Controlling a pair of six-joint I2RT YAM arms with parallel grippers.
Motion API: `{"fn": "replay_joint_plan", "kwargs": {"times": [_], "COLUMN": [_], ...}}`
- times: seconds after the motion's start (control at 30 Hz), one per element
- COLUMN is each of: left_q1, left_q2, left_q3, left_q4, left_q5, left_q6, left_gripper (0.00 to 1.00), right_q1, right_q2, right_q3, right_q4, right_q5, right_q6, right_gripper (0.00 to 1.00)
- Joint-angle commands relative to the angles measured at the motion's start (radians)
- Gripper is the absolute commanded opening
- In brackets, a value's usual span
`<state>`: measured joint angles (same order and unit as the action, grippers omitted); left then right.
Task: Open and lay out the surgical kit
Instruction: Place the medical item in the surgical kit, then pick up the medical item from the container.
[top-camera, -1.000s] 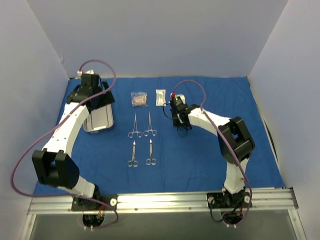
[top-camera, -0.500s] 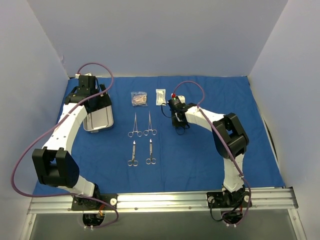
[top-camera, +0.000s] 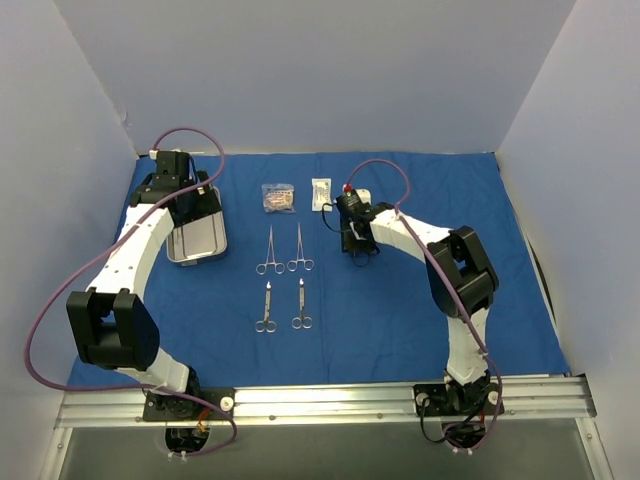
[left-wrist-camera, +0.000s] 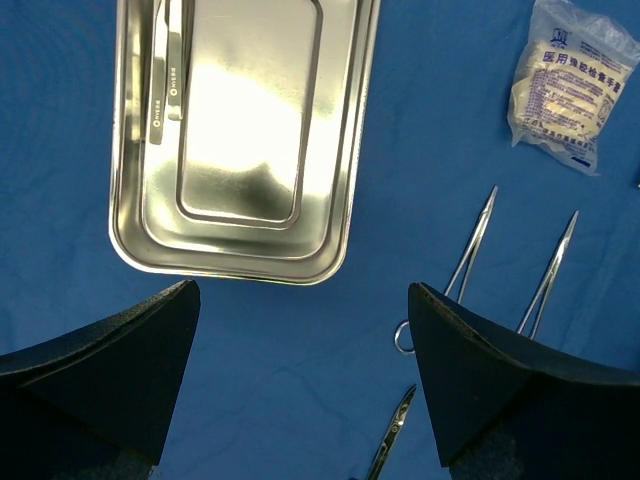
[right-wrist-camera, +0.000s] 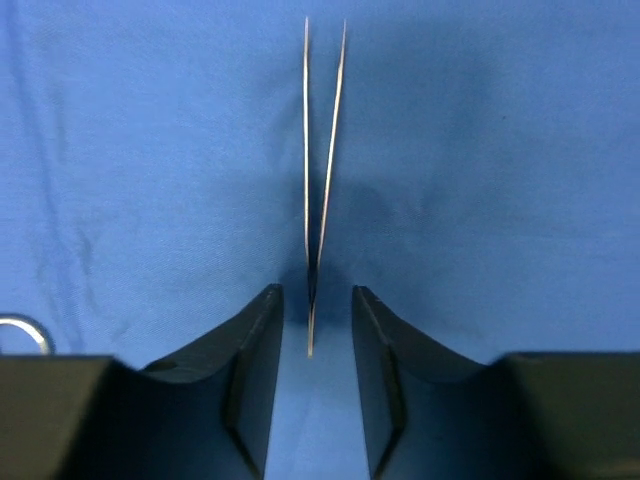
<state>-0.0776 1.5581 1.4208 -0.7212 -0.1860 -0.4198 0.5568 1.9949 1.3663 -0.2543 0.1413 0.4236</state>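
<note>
The blue cloth (top-camera: 400, 300) lies spread flat over the table. In the right wrist view my right gripper (right-wrist-camera: 317, 291) stands open around thin tweezers (right-wrist-camera: 322, 150), which lie on the cloth with a gap on each side. My left gripper (left-wrist-camera: 303, 292) hangs open above the cloth, just in front of the steel tray (left-wrist-camera: 130, 240). Tweezers (left-wrist-camera: 165, 80) lie inside the tray along its left wall. Two forceps (top-camera: 268, 252) (top-camera: 300, 250) and two scissors (top-camera: 266, 308) (top-camera: 301, 305) lie in rows at the centre. Two clear packets (top-camera: 278, 197) (top-camera: 321, 193) sit behind them.
White walls close in the back and both sides. A metal rail (top-camera: 320, 400) with the arm bases runs along the near edge. A purple cable (top-camera: 60, 300) loops out from the left arm. An instrument's finger ring (right-wrist-camera: 25, 330) shows at the left edge of the right wrist view.
My right gripper has opened and let go of the tweezers, which now lie on the cloth. My left arm has drifted slightly toward the front left above the tray.
</note>
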Motion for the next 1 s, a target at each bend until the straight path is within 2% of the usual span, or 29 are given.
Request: {"fn": "replay_joint_plan", "kwargs": {"times": [0.0,0.13,0.37,0.43,0.57,0.67,0.87,0.97], "left_q1": [0.013,0.022,0.039,0.050,0.065,0.065,0.065,0.065], "left_q2": [0.020,0.098,0.264,0.318,0.399,0.450,0.560,0.603], "left_q3": [0.033,0.088,0.197,0.222,0.291,0.337,0.417,0.475], "left_q4": [0.031,0.009,-0.004,-0.001,0.005,0.037,0.109,0.103], "left_q5": [-0.012,-0.055,-0.130,-0.150,-0.225,-0.329,-0.446,-0.475], "left_q6": [0.024,0.067,0.156,0.171,0.184,0.210,0.289,0.311], "left_gripper": [0.94,0.94,1.00,0.94,0.85,0.71,0.60,0.58], "right_q1": [-0.003,-0.003,-0.001,-0.005,-0.003,-0.005,-0.005,-0.005], "right_q2": [-0.091,-0.194,-0.439,-0.479,-0.556,-0.581,-0.585,-0.579], "right_q3": [0.077,0.097,-0.025,-0.093,-0.170,-0.213,-0.245,-0.246], "right_q4": [-0.077,-0.076,0.105,0.166,0.220,0.243,0.245,0.244], "right_q5": [0.020,0.001,-0.086,-0.100,-0.100,-0.112,-0.117,-0.105], "right_q6": [0.006,-0.029,-0.103,-0.117,-0.134,-0.141,-0.135,-0.135], "right_gripper": [0.33,0.47,0.64,0.70,0.72,0.73,0.72,0.72]}}
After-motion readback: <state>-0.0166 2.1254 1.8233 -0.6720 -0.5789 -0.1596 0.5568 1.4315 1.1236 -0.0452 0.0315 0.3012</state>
